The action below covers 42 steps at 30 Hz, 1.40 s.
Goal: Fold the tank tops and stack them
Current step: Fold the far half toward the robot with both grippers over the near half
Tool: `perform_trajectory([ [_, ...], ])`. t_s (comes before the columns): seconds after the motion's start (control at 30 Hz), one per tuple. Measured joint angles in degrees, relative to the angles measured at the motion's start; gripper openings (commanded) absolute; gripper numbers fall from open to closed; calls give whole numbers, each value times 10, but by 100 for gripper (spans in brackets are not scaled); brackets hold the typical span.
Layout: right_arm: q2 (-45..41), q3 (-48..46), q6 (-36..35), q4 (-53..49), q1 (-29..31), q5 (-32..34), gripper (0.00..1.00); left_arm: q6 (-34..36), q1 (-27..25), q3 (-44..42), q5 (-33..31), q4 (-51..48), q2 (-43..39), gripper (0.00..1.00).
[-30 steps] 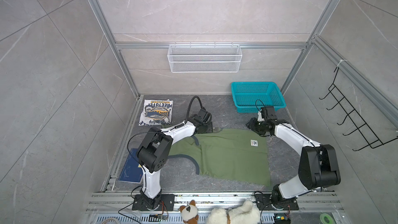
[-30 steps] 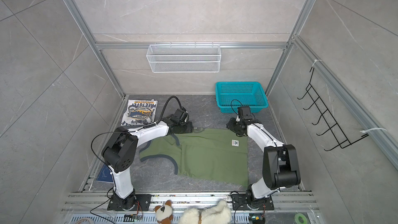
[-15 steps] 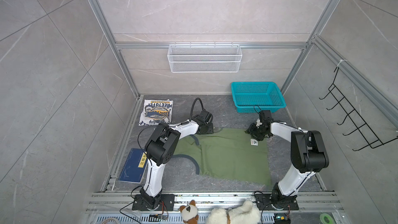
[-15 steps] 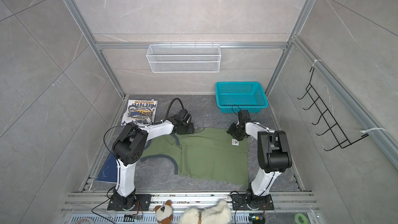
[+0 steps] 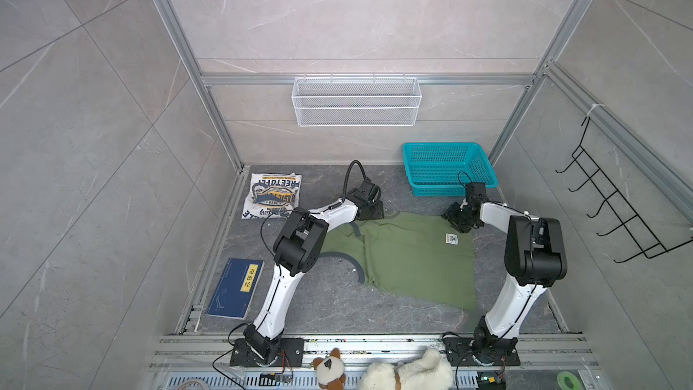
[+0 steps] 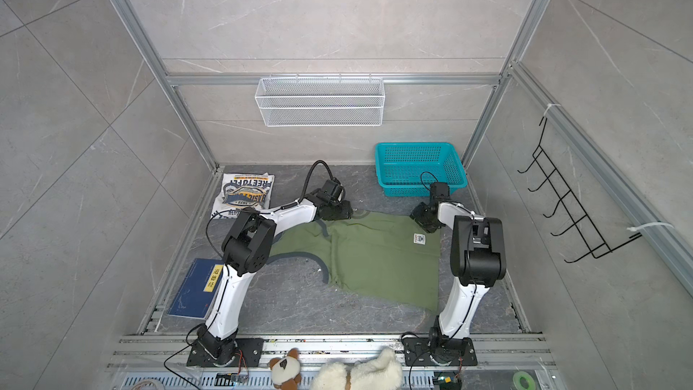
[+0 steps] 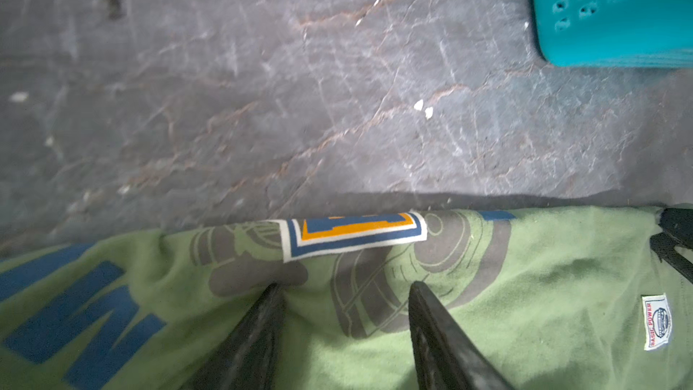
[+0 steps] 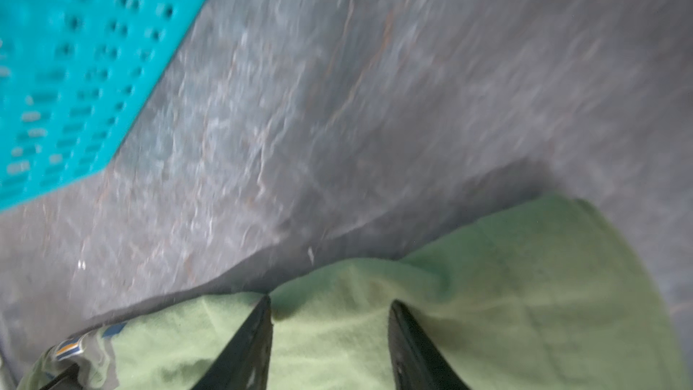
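The green top (image 5: 412, 260) lies spread on the table (image 5: 330, 302) between the two arms, its far edge doubled over so a strip of navy-yellow print peeks out. The left hand (image 7: 343, 287) and right hand (image 8: 330, 303) rest on that edge, one toward each end, fingers apart with cloth flat between them. The white top (image 5: 273, 195) sits folded in the far left corner. Just beyond the right hand stands a teal basket (image 5: 450, 191), its floor showing bare. A wire basket (image 5: 356, 101) hangs on the back wall.

Blur is smearing the teal basket (image 8: 75, 69) in the right wrist view; the left arm (image 5: 337, 213) is hiding part of the olive tank top (image 5: 412, 256).
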Motion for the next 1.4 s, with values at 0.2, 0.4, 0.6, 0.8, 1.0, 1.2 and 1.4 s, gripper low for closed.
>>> perform_trajectory([
  [0.2, -41, -24, -10, -14, -1, 21, 54, 12, -10, 7, -28, -72, -17, 64],
  [0.4, -216, -74, -27, -62, 21, 26, 54, 18, -42, -98, -75, -142, -174, 66],
  [0.6, -357, -163, -47, -113, 49, 5, 54, -4, -124, -274, -104, -150, -365, 58],
  [0.8, -426, -235, -51, -180, 89, -4, 54, -70, -189, -423, -107, -146, -396, 48],
  [1.0, -467, -270, -47, -202, 110, -4, 54, -128, -190, -495, -110, -109, -404, 45],
  [1.2, -487, -294, -39, -216, 114, -3, 54, -148, -190, -497, -111, -59, -408, 45],
  [1.4, -495, -300, -36, -223, 114, 1, 54, -154, -190, -496, -107, -37, -405, 41],
])
